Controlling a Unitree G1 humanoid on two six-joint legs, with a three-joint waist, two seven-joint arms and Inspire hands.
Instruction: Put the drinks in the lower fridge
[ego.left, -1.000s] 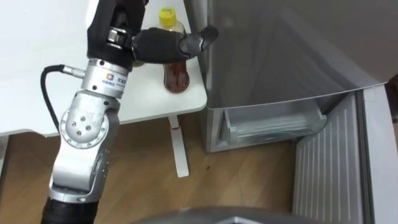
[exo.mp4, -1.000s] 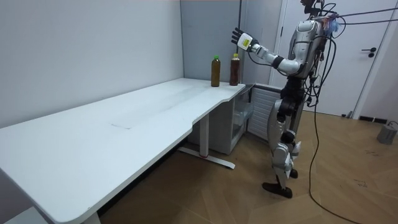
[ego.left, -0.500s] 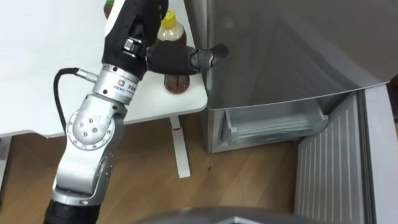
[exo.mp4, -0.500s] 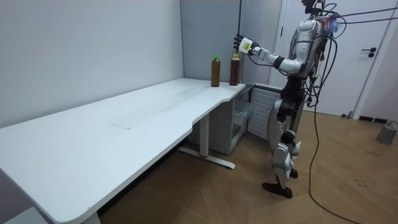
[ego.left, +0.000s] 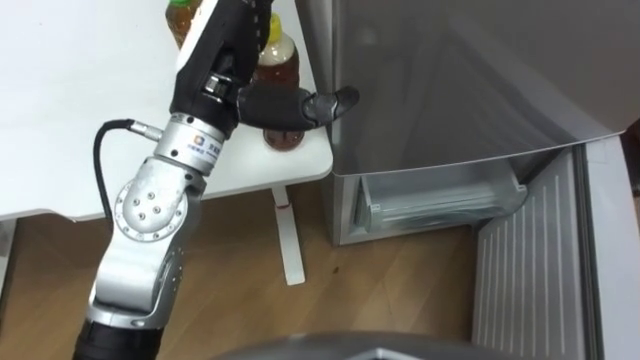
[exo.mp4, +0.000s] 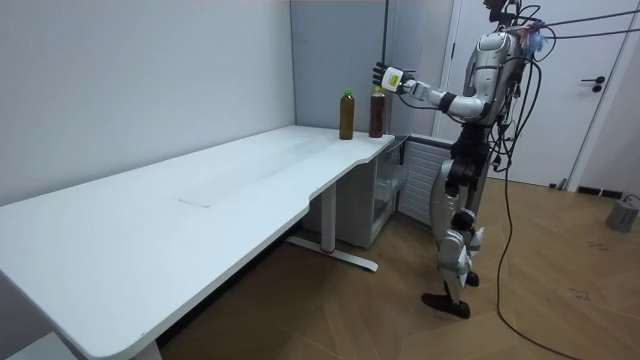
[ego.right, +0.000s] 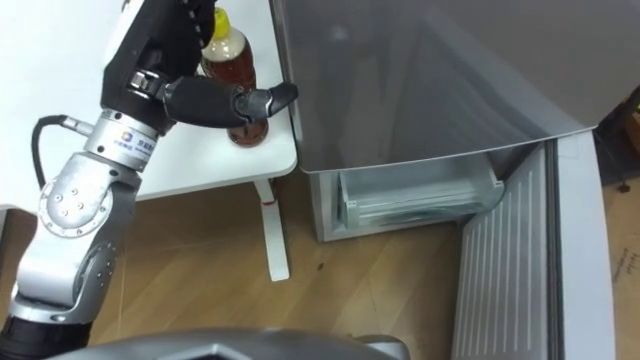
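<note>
A brown drink bottle with a yellow cap (ego.left: 283, 70) stands at the near right corner of the white table (ego.left: 60, 120), close to the grey fridge (ego.left: 450, 80). My left hand (ego.left: 232, 45) is at this bottle, its straight thumb (ego.left: 310, 103) lying across the bottle's front and pointing at the fridge; the hand is open. In the room view the left hand (exo.mp4: 386, 75) is level with the top of the bottle (exo.mp4: 378, 112). A second drink bottle (ego.left: 181, 14) with a green cap stands just beyond it (exo.mp4: 346, 115).
The lower fridge compartment (ego.left: 430, 200) is open below the table's corner, with a clear drawer inside in view. Its ribbed door (ego.left: 530, 270) swings out at the lower right. I stand on wooden floor in front of the fridge, beside a table leg (ego.left: 287, 235).
My left hand has moved down a little at the yellow-capped bottle, and the thumb still lies across its front. The bottles have not moved.
</note>
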